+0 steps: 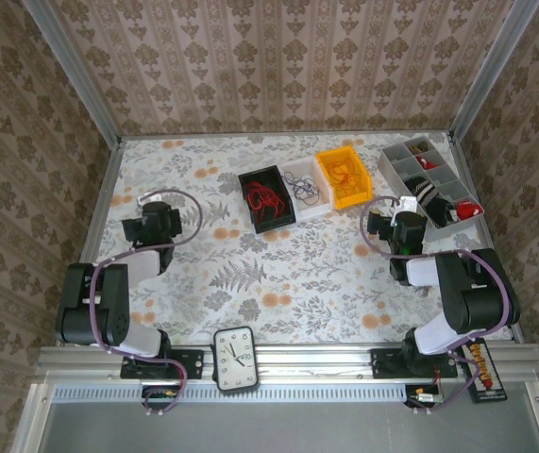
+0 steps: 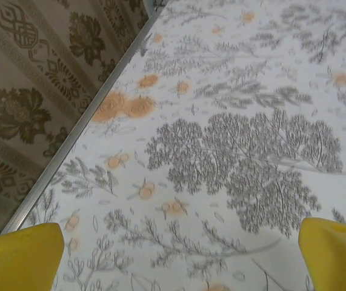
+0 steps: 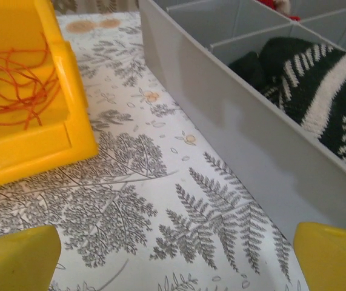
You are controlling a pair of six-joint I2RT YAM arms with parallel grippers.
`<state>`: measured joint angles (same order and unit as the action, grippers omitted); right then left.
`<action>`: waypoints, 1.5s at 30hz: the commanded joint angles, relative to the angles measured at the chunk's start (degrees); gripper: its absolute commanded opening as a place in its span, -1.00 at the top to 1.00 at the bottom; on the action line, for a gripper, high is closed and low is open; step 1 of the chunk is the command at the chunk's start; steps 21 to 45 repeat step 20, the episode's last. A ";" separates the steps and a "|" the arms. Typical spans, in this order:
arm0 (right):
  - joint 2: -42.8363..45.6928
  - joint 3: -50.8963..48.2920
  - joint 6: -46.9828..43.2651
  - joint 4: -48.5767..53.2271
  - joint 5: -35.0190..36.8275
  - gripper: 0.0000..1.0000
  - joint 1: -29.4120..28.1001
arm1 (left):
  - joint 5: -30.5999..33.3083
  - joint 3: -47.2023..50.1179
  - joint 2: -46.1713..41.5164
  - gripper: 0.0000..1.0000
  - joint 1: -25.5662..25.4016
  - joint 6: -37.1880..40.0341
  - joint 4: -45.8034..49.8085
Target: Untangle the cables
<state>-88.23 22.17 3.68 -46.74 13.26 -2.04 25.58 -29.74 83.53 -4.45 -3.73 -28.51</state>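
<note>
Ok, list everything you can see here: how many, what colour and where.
black bin: one, black, far middle of table
white bin: one, white, right of black bin
yellow bin: one, yellow, right of white bin
red cables: one bundle, red, in black bin
purple cables: one bundle, purple, in white bin
orange cables: one bundle, orange, in yellow bin
divided tray: one, grey, far right
striped knit cloth: one, dark with white stripes, in a tray compartment
clock: one, black-framed, near edge between arm bases
left pincer: one, yellow tips, open over bare tablecloth
right pincer: one, yellow tips, open between yellow bin and tray
</note>
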 commanded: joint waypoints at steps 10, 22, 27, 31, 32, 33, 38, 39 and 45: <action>0.50 0.85 -0.88 -2.76 -3.03 -1.00 -0.07 | -13.41 8.00 5.31 -1.00 1.54 5.48 -25.13; 0.60 0.86 -0.96 -2.64 -5.35 -1.00 0.72 | -13.39 7.98 5.50 -1.00 1.64 5.76 -25.59; 0.60 0.86 -0.96 -2.64 -5.35 -1.00 0.72 | -13.39 7.98 5.50 -1.00 1.64 5.76 -25.59; 0.60 0.86 -0.96 -2.64 -5.35 -1.00 0.72 | -13.39 7.98 5.50 -1.00 1.64 5.76 -25.59; 0.60 0.86 -0.96 -2.64 -5.35 -1.00 0.72 | -13.39 7.98 5.50 -1.00 1.64 5.76 -25.59; 0.60 0.86 -0.96 -2.64 -5.35 -1.00 0.72 | -13.39 7.98 5.50 -1.00 1.64 5.76 -25.59; 0.60 0.86 -0.96 -2.64 -5.35 -1.00 0.72 | -13.39 7.98 5.50 -1.00 1.64 5.76 -25.59; 0.60 0.86 -0.96 -2.64 -5.35 -1.00 0.72 | -13.39 7.98 5.50 -1.00 1.64 5.76 -25.59; 0.60 0.86 -0.96 -2.64 -5.35 -1.00 0.72 | -13.39 7.98 5.50 -1.00 1.64 5.76 -25.59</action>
